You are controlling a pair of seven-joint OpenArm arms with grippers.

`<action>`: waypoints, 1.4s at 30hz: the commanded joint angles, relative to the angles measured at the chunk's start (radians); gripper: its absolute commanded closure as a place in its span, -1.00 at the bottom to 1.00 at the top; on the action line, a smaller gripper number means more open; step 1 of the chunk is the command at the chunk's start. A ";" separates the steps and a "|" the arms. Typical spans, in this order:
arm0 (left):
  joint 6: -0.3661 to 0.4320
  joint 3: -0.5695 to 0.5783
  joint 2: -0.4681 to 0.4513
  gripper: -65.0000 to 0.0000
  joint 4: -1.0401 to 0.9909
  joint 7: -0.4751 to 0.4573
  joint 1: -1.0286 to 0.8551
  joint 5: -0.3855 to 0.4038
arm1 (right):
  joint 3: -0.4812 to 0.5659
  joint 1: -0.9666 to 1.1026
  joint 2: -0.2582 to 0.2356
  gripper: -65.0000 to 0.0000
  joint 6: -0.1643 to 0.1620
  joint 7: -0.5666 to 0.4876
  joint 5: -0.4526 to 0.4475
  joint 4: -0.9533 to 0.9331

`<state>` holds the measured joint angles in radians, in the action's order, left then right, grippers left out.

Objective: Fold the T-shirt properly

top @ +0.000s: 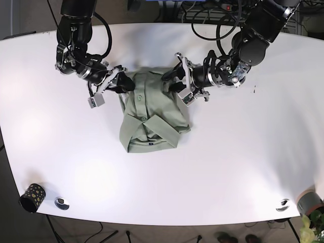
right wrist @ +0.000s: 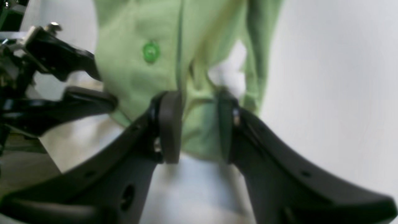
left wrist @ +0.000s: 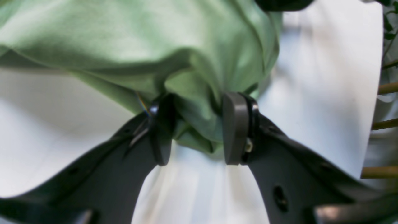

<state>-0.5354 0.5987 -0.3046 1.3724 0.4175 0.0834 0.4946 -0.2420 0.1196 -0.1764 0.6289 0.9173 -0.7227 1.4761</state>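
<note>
A light green button shirt (top: 152,109) lies partly folded in the middle of the white table (top: 243,152), collar end toward the front. My left gripper (top: 178,83) is at its far right edge. In the left wrist view this gripper (left wrist: 197,130) is shut on a bunched fold of the shirt (left wrist: 140,37), lifted off the table. My right gripper (top: 120,83) is at the far left edge. In the right wrist view it (right wrist: 197,124) is shut on the shirt (right wrist: 140,71) near a green button (right wrist: 150,52).
A dark dotted cup (top: 31,196) and a small metal disc (top: 62,203) stand at the front left corner. Another disc (top: 283,204) and a grey pot (top: 310,202) stand at the front right. Cables hang over the back edge (top: 202,15).
</note>
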 commanded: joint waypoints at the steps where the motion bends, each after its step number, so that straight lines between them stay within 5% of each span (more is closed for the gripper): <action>1: -0.005 0.000 -0.009 0.28 0.019 0.013 -0.007 -0.004 | -0.003 -0.014 -0.028 0.42 0.003 -0.014 -0.016 0.024; 9: -0.005 -0.013 -0.064 0.28 0.184 0.013 -0.020 -0.001 | -0.058 -0.004 -0.044 0.42 0.003 0.067 -0.016 0.185; 15: 0.002 -0.130 -0.038 0.28 0.264 0.013 -0.026 -0.003 | -0.049 -0.010 -0.035 0.42 0.003 0.079 -0.013 0.216; 27: -0.004 -0.184 0.143 0.28 -0.135 0.008 0.184 -0.007 | 0.026 -0.031 -0.005 0.42 0.001 0.065 -0.007 0.140; 42: -0.028 -0.188 0.094 0.28 -0.423 -0.079 0.361 -0.004 | 0.025 -0.059 -0.068 0.42 0.004 -0.028 -0.010 -0.010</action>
<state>-0.5419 0.4194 -0.1932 0.9176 0.3542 0.4141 0.4759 -0.2161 0.0750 -0.2371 0.6250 0.9089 -0.7113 1.4464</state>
